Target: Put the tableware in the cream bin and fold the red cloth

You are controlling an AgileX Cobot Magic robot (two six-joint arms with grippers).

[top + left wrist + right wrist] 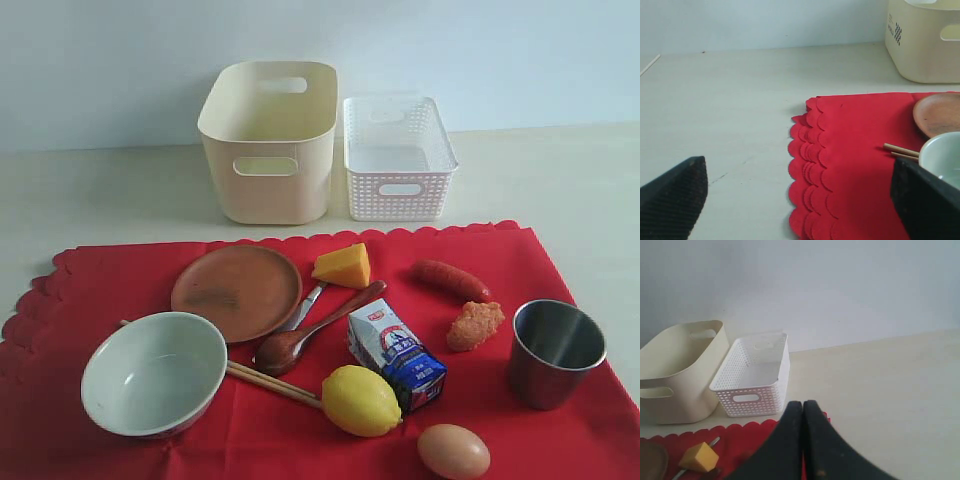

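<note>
1. On the pale worktop (100, 190), exterior view: the red cloth (480, 400) lies spread flat across the near part. The cream bin (268, 160) stands upright just behind the cloth's far edge. A white perforated basket (398, 160) stands just beside the bin, toward the worktop's right edge.
2. Same view, tableware, all on the cloth:
   - The pale bowl (150, 372) sits near the cloth's near-left corner.
   - The brown plate (237, 290) lies just behind the bowl, toward the far edge.
   - The chopsticks (270, 382) run out from under the bowl toward a lemon (360, 400).
   - The wooden spoon (310, 330) and the slim metal utensil (308, 303) lie side by side between the plate and a milk carton (397, 355).
   - The steel cup (555, 352) stands upright by the cloth's right edge.
3. Same view, food on the cloth: a cheese wedge (343, 265), a sausage (452, 280), a crumbed piece (475, 325) and an egg (453, 451).
4. Left wrist view: the left gripper (799, 167) hangs over the cloth's left edge, where the scallops lie in overlapping layers. Its jaws stand wide apart with nothing between them. The bowl's rim, the chopstick ends, the plate and the bin show beyond.
5. Right wrist view: the right gripper (802, 407) has its fingers pressed together and grips nothing. It is off the cloth's near right side and faces the basket and the bin.
</note>
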